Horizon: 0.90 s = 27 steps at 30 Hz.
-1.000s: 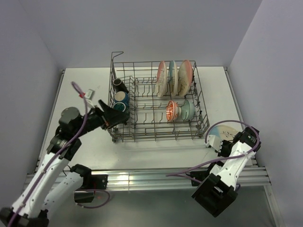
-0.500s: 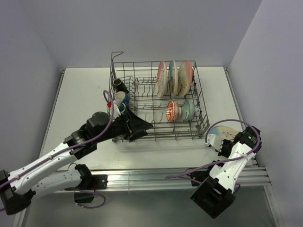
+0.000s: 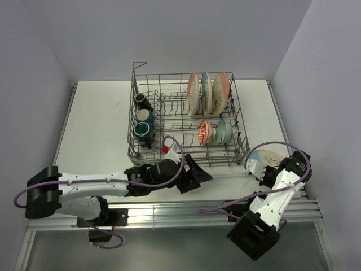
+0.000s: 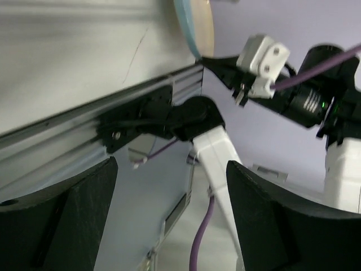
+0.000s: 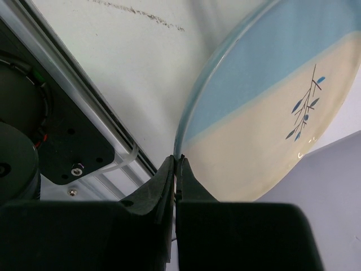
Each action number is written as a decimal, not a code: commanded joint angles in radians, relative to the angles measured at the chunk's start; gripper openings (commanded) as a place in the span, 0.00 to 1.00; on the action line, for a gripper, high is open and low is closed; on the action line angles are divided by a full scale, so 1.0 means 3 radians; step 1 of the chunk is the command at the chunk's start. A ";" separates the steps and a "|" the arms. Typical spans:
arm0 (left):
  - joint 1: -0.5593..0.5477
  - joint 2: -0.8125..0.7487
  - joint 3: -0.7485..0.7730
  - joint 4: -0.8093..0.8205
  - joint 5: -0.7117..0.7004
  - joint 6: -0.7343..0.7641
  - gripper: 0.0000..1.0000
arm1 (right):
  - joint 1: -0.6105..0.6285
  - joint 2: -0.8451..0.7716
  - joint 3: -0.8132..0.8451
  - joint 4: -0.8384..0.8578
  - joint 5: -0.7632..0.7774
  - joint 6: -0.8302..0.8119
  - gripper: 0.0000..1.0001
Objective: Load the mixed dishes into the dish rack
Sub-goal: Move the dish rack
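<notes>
1. Presently our right gripper (image 5: 175, 167) pinches the rim of the blue-and-cream plate (image 5: 271, 107), lower right of the overhead frame, outside the dish rack (image 3: 240, 121).
2. Our left gripper (image 4: 169, 209) gapes wide, empty.
3. We judge the plate stiff, glazed, slippery and breakable, so we should hold deeper on the rim.

The top camera hangs high above and behind the arms and looks down on the whole table (image 3: 96, 113) from far off. The left wrist camera sits low by the table's front edge. It looks sideways between the wide-apart fingers (image 4: 56, 220) of the left end effector (image 4: 169, 226), toward the right arm (image 4: 217, 149). The right wrist camera is very close to the blue and cream plate (image 5: 271, 96), just past the right end effector (image 5: 176, 164). All three views show this plate.
</notes>
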 commanded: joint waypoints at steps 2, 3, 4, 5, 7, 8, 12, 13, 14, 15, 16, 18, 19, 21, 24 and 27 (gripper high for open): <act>-0.0084 0.0310 0.0090 0.0563 -0.0464 -0.0261 0.83 | -0.0014 -0.0111 0.0112 -0.0377 -0.0128 -0.1108 0.00; -0.0099 0.0477 0.0156 0.0680 -0.0489 -0.0301 0.83 | -0.0019 -0.0142 0.0102 -0.0377 -0.0123 -0.1179 0.00; -0.0135 0.0570 0.0193 0.0727 -0.0520 -0.0322 0.83 | -0.0014 -0.0142 0.0102 -0.0377 -0.0108 -0.1215 0.00; -0.0150 0.0657 0.0238 0.0768 -0.0576 -0.0368 0.83 | -0.0014 -0.0147 0.0102 -0.0377 -0.0102 -0.1246 0.00; -0.0196 0.0943 0.0361 0.0875 -0.0622 -0.0444 0.82 | -0.0020 -0.0132 0.0117 -0.0372 -0.0072 -0.1338 0.00; -0.0212 0.1035 0.0397 0.0927 -0.0612 -0.0485 0.82 | -0.0020 -0.0117 0.0153 -0.0377 -0.0072 -0.1353 0.00; -0.0278 0.1465 0.0652 0.1244 -0.0699 -0.0440 0.79 | -0.0014 -0.0106 0.0265 -0.0372 -0.0062 -0.1389 0.00; -0.0298 0.1522 0.0719 0.1264 -0.0725 -0.0409 0.78 | -0.0014 -0.0101 0.0291 -0.0377 -0.0051 -0.1389 0.00; -0.0314 0.1603 0.0831 0.1270 -0.0740 -0.0343 0.78 | -0.0014 -0.0106 0.0296 -0.0377 -0.0016 -0.1395 0.00; -0.0349 0.1629 0.0867 0.1270 -0.0776 -0.0322 0.78 | -0.0019 -0.0111 0.0301 -0.0377 0.0005 -0.1410 0.00; -0.0370 0.1635 0.0883 0.1280 -0.0806 -0.0307 0.78 | -0.0020 -0.0116 0.0306 -0.0377 0.0015 -0.1400 0.00; -0.0441 0.1589 0.0873 0.1300 -0.0944 -0.0205 0.78 | -0.0020 -0.0142 0.0317 -0.0377 0.0010 -0.1374 0.00; -0.0462 0.1558 0.0863 0.1255 -0.0990 -0.0164 0.79 | -0.0020 -0.0152 0.0322 -0.0377 0.0000 -0.1364 0.00; -0.0488 0.1507 0.0858 0.1183 -0.1042 -0.0082 0.79 | -0.0020 -0.0162 0.0347 -0.0377 -0.0056 -0.1313 0.00; -0.0544 0.1588 0.1000 0.0892 -0.1082 -0.0219 0.79 | -0.0014 -0.0163 0.0368 -0.0382 -0.0097 -0.1282 0.00; -0.0783 0.1772 0.1444 0.0149 -0.1496 -0.0556 0.81 | -0.0014 -0.0193 0.0352 -0.0382 -0.0092 -0.1338 0.00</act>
